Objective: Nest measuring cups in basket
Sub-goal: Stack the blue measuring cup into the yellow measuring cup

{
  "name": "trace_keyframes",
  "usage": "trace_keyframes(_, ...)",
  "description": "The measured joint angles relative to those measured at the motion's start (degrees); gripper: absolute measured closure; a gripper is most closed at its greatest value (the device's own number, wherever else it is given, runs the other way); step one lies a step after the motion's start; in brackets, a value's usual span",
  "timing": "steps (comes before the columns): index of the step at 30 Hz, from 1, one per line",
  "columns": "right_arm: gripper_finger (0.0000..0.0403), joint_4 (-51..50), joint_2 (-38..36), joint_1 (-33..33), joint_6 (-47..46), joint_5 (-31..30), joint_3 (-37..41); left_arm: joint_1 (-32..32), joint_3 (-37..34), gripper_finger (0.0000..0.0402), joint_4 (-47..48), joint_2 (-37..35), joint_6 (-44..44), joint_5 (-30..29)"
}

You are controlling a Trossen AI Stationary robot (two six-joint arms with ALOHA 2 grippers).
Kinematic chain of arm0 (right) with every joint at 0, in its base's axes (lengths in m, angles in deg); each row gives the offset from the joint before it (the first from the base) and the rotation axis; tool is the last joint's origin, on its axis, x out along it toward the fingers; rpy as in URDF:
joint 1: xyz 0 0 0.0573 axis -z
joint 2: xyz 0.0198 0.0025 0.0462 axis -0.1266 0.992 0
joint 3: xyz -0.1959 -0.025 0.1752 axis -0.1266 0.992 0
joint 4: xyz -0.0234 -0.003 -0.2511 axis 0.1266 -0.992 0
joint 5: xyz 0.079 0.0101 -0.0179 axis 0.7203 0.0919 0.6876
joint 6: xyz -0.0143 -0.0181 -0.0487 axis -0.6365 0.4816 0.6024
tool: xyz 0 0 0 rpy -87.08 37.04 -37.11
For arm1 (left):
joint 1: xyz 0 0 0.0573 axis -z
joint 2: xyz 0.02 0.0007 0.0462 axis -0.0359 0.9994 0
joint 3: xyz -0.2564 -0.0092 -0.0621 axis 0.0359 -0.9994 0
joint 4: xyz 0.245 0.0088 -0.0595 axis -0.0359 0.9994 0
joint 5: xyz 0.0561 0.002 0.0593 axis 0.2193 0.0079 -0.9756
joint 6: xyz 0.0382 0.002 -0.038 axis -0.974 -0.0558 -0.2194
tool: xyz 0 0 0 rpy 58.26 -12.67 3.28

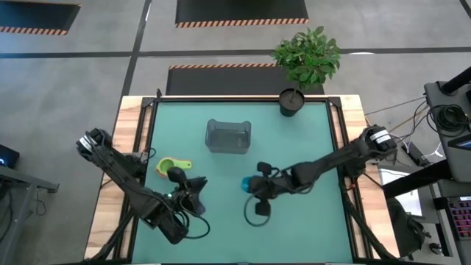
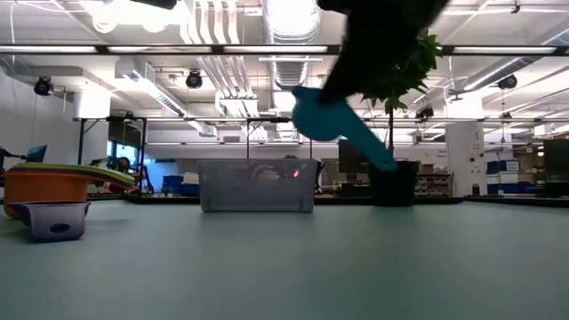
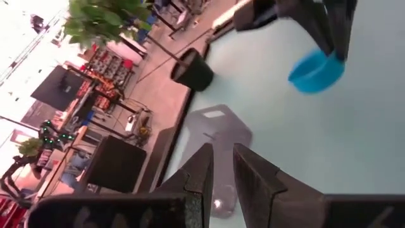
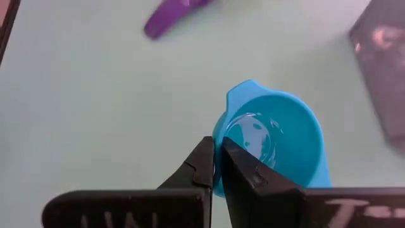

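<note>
The cyan measuring cup (image 4: 272, 142) hangs in my right gripper (image 4: 216, 166), in the air over the table's middle (image 1: 246, 184) and near of the basket. The grey translucent basket (image 1: 228, 136) stands on its flat bottom at centre far. A nested stack with orange, yellow and green cups (image 2: 49, 182) sits at the left (image 1: 171, 165), and a purple cup (image 2: 53, 220) rests beside it. My left gripper (image 3: 219, 168) hovers just near of that stack (image 1: 193, 191). Its fingers are a narrow gap apart and hold nothing. The other cups are in view. My right gripper pinches the cyan cup's side wall at the rim (image 4: 219, 149), one finger (image 4: 243, 171) inside the bowl and one (image 4: 201, 166) outside. The fingers come from above, slanting in from the table's right. The cup is lifted clear and tilted, its handle (image 2: 369, 147) pointing down.
A black round pot with a green plant (image 1: 292, 101) stands at the far edge, right of the basket. Wooden borders (image 1: 132, 147) run along the green mat's left and right sides. Bare mat lies between the held cup and the basket.
</note>
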Motion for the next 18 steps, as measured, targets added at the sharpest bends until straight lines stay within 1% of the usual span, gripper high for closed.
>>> trace_keyframes(2, 0.0394, 1.1, 1.6, 1.2, 2.6, 0.0, -2.4, 0.1, 0.0, 0.0359, 1.0, -2.1, 0.0, -1.5)
trace_keyframes(5, 0.0394, 5.8, 4.8, 3.0, 6.3, 0.2, -6.1, 0.2, 0.0, 0.0359, 2.2, -5.9, -0.1, -6.3)
trace_keyframes(7, 0.0394, 8.6, 7.7, 4.1, 9.3, 0.2, -9.5, 0.6, 0.0, 0.0359, 3.1, -8.4, -0.2, -7.9)
trace_keyframes(13, 0.0394, 9.5, 18.6, 7.4, 16.3, 0.2, -23.1, 1.7, -0.7, 0.0359, 5.5, -13.4, 0.9, -8.2)
trace_keyframes(18, 0.0394, 9.6, 27.4, 9.8, 22.4, 0.2, -34.9, 4.9, -4.9, 0.0359, 6.5, -16.5, 2.2, -8.1)
